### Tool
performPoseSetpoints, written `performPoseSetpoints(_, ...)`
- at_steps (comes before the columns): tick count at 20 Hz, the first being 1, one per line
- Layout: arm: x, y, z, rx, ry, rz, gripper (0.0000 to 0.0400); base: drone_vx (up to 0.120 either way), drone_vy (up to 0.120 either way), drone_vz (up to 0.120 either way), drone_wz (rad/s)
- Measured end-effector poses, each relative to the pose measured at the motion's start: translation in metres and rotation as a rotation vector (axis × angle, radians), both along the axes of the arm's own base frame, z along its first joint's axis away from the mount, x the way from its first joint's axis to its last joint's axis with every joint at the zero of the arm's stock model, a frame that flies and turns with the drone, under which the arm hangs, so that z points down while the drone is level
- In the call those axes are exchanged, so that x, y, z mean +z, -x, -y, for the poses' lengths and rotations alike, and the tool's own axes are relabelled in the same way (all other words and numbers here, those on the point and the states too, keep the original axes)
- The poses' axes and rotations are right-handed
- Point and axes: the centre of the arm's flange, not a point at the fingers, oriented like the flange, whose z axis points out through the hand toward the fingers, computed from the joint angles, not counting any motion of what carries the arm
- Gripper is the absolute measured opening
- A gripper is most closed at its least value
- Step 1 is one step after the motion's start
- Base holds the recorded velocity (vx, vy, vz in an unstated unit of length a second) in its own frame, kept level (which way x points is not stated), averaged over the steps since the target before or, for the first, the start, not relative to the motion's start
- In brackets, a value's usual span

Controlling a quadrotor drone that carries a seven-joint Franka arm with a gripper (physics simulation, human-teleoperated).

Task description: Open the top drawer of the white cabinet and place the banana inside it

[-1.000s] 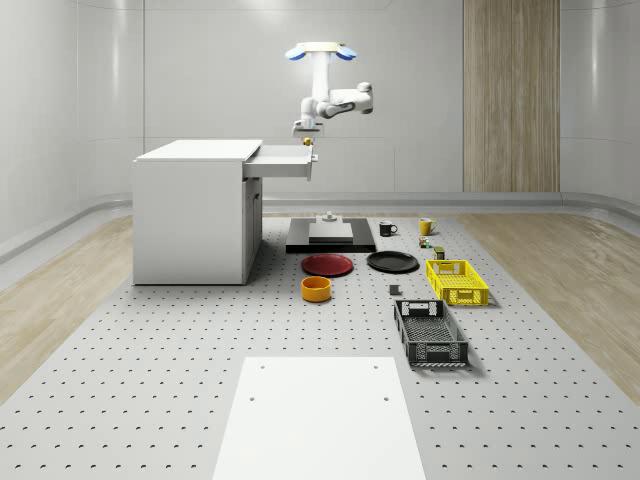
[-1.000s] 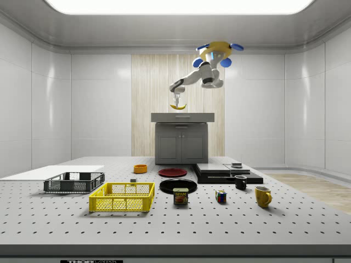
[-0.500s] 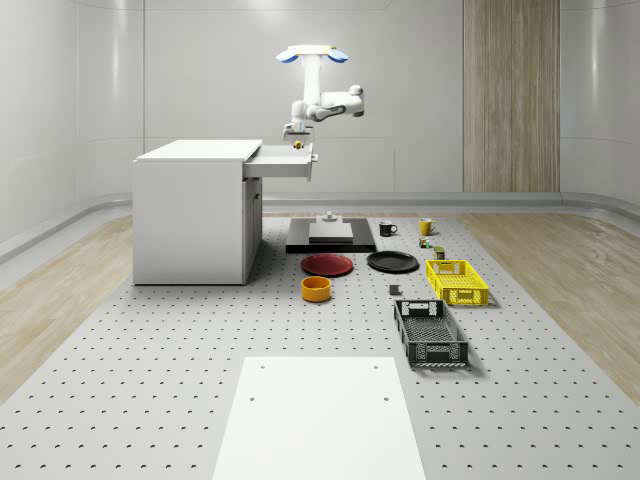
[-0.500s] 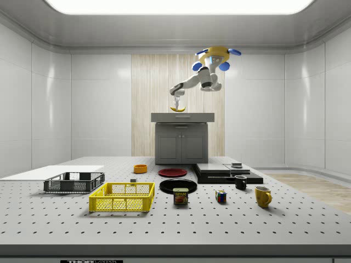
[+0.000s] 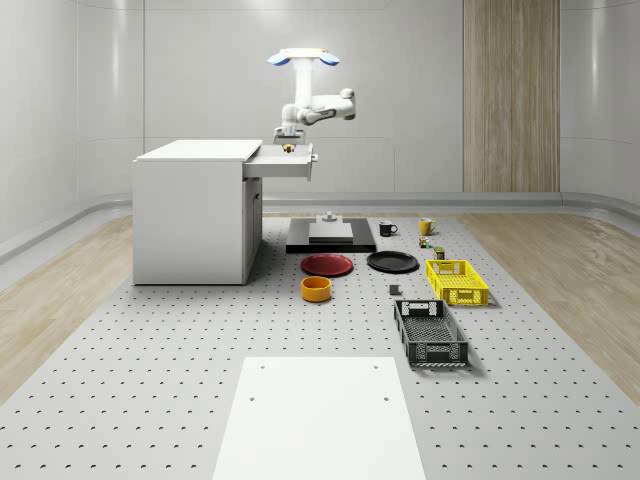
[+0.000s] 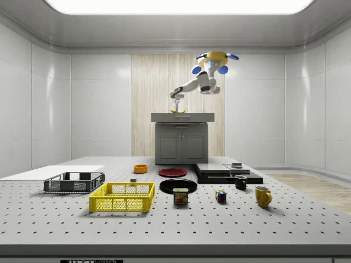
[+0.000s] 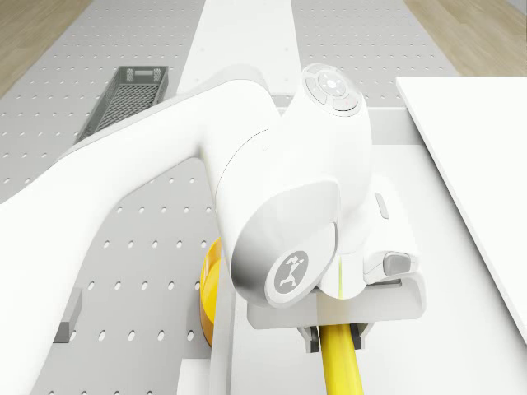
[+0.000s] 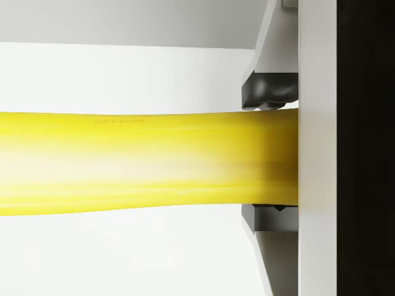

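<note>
Gripping banana (image 8: 148, 163) crosswise, pincer (image 8: 270, 157) over open drawer (image 5: 283, 162).

Perforated counter (image 5: 150, 380) carries a white sheet (image 5: 320, 415) at the near edge, black crate (image 5: 430, 333), yellow crate (image 5: 456, 281), orange bowl (image 5: 316, 289), red plate (image 5: 328, 265), black plate (image 5: 392, 262), black slab (image 5: 330, 238), black mug (image 5: 387, 229), yellow mug (image 5: 426, 226).

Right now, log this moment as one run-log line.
drone: hovering above open top drawer | gripper: shut on banana, over drawer | banana: unreleased
</note>
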Motion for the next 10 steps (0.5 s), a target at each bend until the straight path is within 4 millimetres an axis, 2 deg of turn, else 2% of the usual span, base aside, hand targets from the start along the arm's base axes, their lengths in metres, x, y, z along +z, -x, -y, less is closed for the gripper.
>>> performPoseSetpoints(1,0.000,0.000,0.000,0.000,0.000,0.000,0.0193,0.000,-0.080,0.000,0.000)
performPoseSetpoints(10,0.028,0.000,0.000,-0.001,0.000,0.000,0.0193,0.000,0.000,0.000,0.000)
